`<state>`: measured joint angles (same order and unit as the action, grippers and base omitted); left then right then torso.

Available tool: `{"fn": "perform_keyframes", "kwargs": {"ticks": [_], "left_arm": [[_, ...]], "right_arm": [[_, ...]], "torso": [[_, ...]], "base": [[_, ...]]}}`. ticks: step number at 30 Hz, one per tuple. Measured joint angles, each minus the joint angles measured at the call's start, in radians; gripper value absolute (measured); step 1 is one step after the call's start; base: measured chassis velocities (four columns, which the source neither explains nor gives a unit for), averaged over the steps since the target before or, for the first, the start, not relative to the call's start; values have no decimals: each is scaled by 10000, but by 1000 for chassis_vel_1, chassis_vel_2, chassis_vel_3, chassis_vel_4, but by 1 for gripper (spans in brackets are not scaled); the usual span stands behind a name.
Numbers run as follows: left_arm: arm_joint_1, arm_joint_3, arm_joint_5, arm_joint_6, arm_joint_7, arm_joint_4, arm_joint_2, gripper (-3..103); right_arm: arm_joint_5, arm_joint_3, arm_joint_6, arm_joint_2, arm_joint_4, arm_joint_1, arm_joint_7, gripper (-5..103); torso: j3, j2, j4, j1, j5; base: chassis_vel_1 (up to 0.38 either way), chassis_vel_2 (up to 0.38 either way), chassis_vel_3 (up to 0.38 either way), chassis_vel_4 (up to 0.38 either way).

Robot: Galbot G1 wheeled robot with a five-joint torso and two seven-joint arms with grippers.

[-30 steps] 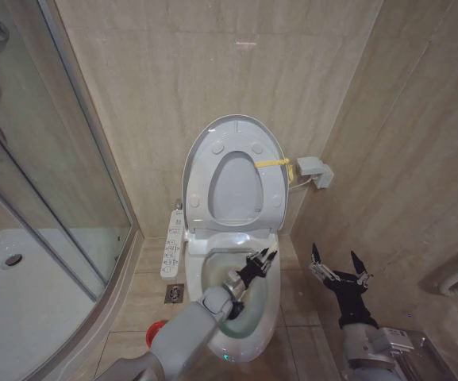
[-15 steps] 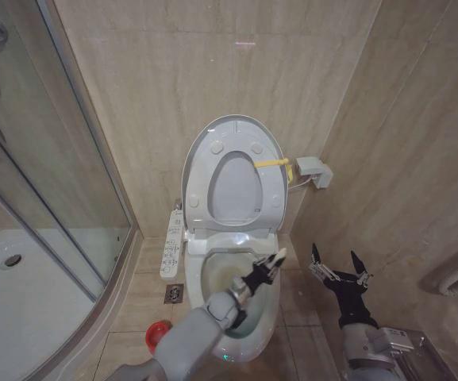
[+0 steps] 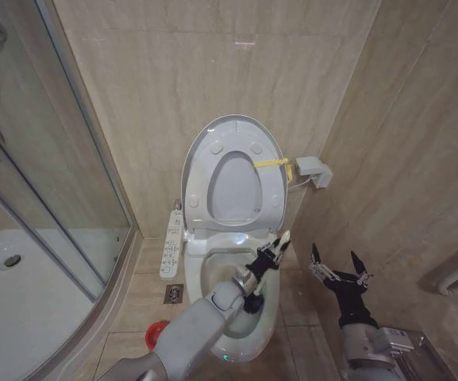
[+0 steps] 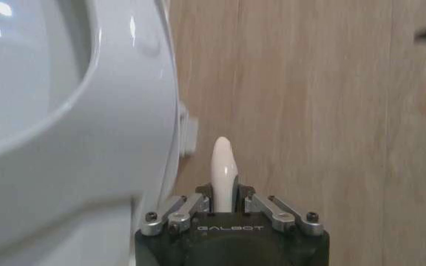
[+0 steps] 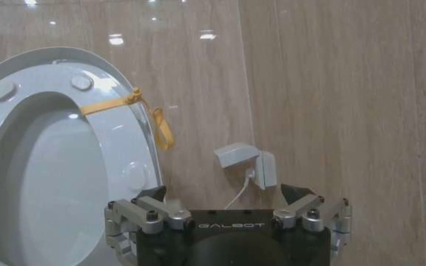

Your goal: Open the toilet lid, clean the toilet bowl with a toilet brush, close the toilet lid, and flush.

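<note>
The left end effector [image 3: 271, 258] pinches the toilet brush [image 4: 223, 166] near its slim, light, stiff handle's tip, the toilet bowl [image 3: 213, 274] just below, while the right end effector [image 3: 338, 267] waits spread wide.

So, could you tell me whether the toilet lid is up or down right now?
Up. The toilet lid stands raised against the wall with the seat ring, leaving the toilet bowl open.

Glossy white plastic toilet lid [image 3: 232, 171], glossy beige wall tiles [image 3: 173, 71]
</note>
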<state>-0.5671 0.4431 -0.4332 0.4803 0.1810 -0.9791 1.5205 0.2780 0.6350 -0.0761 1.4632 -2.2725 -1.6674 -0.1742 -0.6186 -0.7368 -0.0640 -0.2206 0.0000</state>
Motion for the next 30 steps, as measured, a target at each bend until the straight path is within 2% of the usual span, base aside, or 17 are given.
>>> {"fn": "perform_keyframes", "kwargs": {"ticks": [3,8,12,13,16,21,23,24,30], "left_arm": [[7,-69,3,174,216,851,-79,21],[70,-303,84,270,261,1099,-265,21],[-406,-461,347,103,91,-470,-916,21],[-406,-461,347,103,91,-470,-916,21],[-1148,-558,528,-34,-87,-1796,-1566,21],[-2016,-949,858,-120,-254,-2712,-2119,21],[-2789,-1683,1068,-124,-346,-3287,-2471,21],[-2789,-1683,1068,-124,-346,-3287,-2471,21],[-3886,-2988,1429,-177,-455,-4173,-3030,21]], "right_arm": [[0,0,0,0,0,0,0,100],[0,0,0,0,0,0,0,100],[0,0,0,0,1,0,1,100],[0,0,0,0,1,0,1,100],[0,0,0,0,0,0,0,100],[0,0,0,0,0,0,0,100],[0,0,0,0,0,0,0,100],[0,0,0,0,0,0,0,100],[0,0,0,0,0,0,0,100]], "torso": [[0,0,4,0,0],[0,0,-1,-1,-1],[-1,0,0,-1,-2],[-1,0,0,-1,-2],[1,0,0,0,-2],[1,0,3,0,-1],[1,-1,2,0,0],[1,-1,2,0,0],[0,0,0,0,-3]], "base": [[0,0,0,0],[0,0,0,0],[0,0,0,0],[0,0,0,0],[0,0,0,0],[0,0,0,0],[0,0,0,0],[0,0,0,0],[0,0,0,0]]}}
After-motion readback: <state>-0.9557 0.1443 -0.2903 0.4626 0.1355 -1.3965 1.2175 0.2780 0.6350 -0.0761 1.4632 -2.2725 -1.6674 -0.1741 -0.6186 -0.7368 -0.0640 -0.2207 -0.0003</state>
